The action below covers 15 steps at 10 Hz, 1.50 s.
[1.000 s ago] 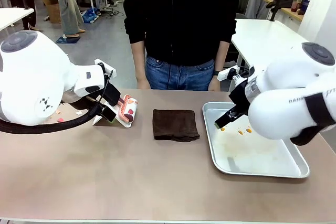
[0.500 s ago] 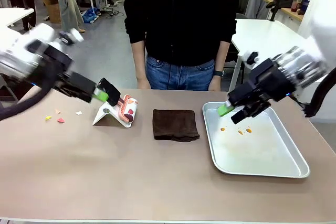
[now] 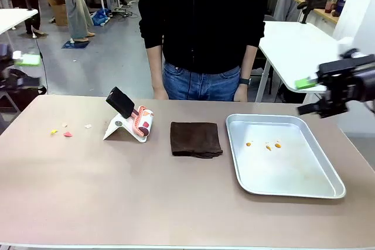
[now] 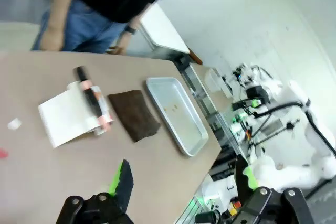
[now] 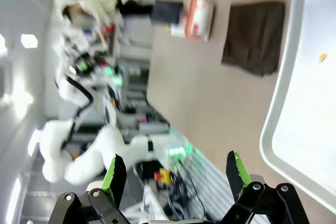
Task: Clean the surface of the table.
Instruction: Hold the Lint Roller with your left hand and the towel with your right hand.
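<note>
The left hand (image 4: 184, 182), black with green pads, is seen released in its wrist view: the two fingers (image 4: 124, 179) are spread wide and nothing is held between them. In the front view it is blurred and raised at the far left, well apart from the dark brown folded cloth (image 3: 195, 139) and beyond the worktop's left edge. The right hand (image 5: 176, 174) is likewise released, its fingers parted and empty; in the front view it is lifted far to the right of the cloth, past the worktop's right edge.

The large taupe-brown matte worktop (image 3: 176, 203) is spread below both hands, with the cloth laid flat near the middle of its far half. Just left of the cloth a white wedge-shaped stand carrying a black-handled roller with a red-and-white roll (image 3: 130, 121) is set. Farther left of the cloth, small yellow, red and white scraps (image 3: 68, 133) are scattered on the bare surface. Just right of the cloth a shiny rectangular metal tray (image 3: 293, 187) is placed, and a few small orange crumbs (image 3: 268, 147) are seen inside it toward its far end. Behind the cloth, at the far edge, a person in a black top and blue jeans (image 3: 202, 21) is stood, with arms hanging down behind the worktop.
</note>
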Each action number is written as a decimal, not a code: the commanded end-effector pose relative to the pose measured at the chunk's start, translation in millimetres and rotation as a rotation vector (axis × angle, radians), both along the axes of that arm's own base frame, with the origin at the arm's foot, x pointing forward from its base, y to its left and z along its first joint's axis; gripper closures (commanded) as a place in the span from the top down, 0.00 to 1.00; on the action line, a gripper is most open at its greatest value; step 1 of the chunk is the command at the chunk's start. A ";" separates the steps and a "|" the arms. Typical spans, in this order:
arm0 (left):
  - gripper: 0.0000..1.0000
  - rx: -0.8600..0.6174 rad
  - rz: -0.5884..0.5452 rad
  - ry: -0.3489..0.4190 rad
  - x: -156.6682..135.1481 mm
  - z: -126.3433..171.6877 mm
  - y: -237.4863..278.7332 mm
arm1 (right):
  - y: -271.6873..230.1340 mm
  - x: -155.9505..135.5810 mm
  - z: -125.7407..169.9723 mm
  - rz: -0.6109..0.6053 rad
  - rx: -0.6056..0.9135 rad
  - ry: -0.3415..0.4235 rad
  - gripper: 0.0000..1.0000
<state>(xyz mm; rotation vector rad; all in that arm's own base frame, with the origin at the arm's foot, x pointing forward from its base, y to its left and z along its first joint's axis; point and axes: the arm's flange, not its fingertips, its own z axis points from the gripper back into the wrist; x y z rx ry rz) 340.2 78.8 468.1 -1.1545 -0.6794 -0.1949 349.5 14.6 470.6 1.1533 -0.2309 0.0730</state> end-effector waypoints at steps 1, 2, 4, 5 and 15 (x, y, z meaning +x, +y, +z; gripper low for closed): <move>1.00 0.029 0.032 0.092 -19.2 -40.4 24.3 | -48.8 -33.7 -7.4 -0.159 0.130 -0.147 1.00; 1.00 -0.005 0.065 0.121 -22.3 -51.2 49.3 | -76.3 -44.9 -11.4 -0.223 0.156 -0.163 1.00; 1.00 -0.106 0.153 0.090 -40.3 -58.6 67.1 | -127.6 -67.4 -28.3 -0.377 0.232 -0.186 1.00; 1.00 -0.132 0.210 0.075 -50.3 -59.6 65.3 | -139.4 -76.3 -37.0 -0.415 0.228 -0.187 1.00; 1.00 -0.145 0.285 0.085 -26.9 -42.8 101.0 | -194.8 -44.3 -23.0 -0.457 0.201 -0.121 1.00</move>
